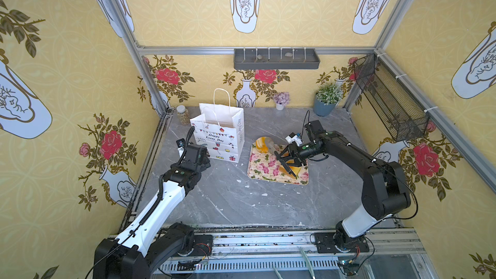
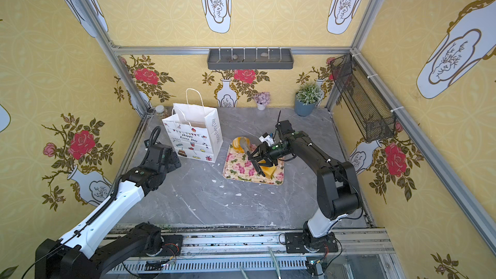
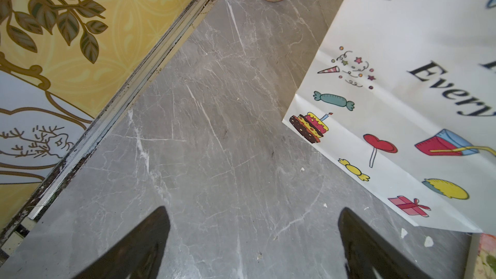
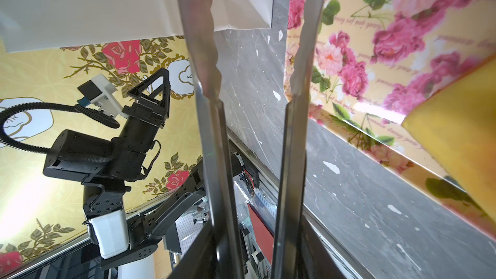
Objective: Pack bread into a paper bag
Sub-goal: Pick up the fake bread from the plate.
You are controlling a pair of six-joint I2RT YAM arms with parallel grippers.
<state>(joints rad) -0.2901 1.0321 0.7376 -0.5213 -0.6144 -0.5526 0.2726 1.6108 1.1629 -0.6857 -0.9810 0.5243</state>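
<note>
Left gripper (image 3: 253,210) hangs spread wide and empty over the grey table (image 3: 214,130), paper bag (image 1: 218,135) upright just beside. Striped bun (image 1: 261,144) sits at the floral tray's (image 1: 264,169) far corner. Right gripper (image 1: 285,162) clamps metal tongs (image 4: 209,130), arms apart, nothing between; yellow toast (image 1: 300,170) lies on the tray below.

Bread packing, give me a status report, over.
Left claw open, empty, beside paper bag. Right claw gripping tongs over floral tray. Bun at tray's far corner, toast on tray, neither bagged. Nothing over bag mouth.
</note>
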